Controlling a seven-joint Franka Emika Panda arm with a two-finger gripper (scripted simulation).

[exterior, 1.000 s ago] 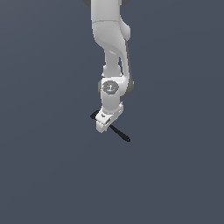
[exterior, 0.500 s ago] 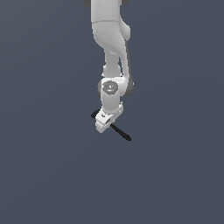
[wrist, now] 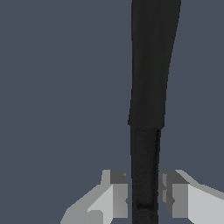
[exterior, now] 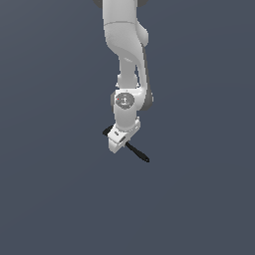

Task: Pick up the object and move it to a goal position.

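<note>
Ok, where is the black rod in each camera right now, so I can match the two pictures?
Exterior view: the black rod lies slanted just below centre, crossing under the white gripper, one end poking out on each side.
Wrist view: it runs as a dark bar through the picture, passing between the two fingers.
Shared landmark: the gripper straddling the rod.

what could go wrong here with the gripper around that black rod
1. In the wrist view the fingers hold the black rod between them, so loosening them now may let it drop.
2. The gripper sits near one end; the long end could swing down.
</note>
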